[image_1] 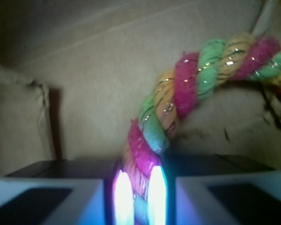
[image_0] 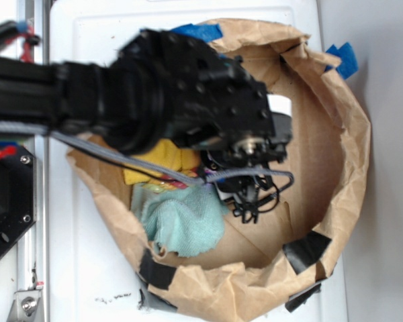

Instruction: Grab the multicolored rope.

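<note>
Gripper was clamped on the rope, which sat pinched between its fingers and arched up and away to the right. Beyond it was the paper bag floor. Overhead, the arm reached into the bag, above yellow cloth and teal cloth.

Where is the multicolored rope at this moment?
In the wrist view the multicolored rope is pinched between the gripper fingers and arcs up to the right over the brown paper floor; the exterior view barely shows it.
</note>
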`<action>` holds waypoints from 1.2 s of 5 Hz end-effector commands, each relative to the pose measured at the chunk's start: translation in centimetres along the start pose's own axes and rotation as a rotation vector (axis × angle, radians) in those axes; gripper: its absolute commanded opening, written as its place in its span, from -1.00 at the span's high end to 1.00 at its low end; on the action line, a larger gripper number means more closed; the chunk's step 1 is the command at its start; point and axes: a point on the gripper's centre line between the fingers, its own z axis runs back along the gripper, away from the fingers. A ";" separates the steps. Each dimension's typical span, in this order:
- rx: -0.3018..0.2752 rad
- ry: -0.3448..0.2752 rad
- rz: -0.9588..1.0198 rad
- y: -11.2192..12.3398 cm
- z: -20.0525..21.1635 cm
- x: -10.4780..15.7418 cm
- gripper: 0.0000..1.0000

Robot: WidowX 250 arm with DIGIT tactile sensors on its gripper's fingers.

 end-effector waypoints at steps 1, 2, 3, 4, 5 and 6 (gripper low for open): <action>-0.038 -0.063 0.047 1.1 2.4 1.2 1.00; -0.096 -0.052 0.061 2.4 2.8 1.4 1.00; -0.117 -0.080 0.038 3.1 3.2 0.7 1.00; -0.143 -0.074 0.020 2.6 8.2 0.4 1.00; -0.137 -0.076 0.020 1.8 10.7 0.7 1.00; -0.115 -0.082 0.030 1.4 9.9 1.1 1.00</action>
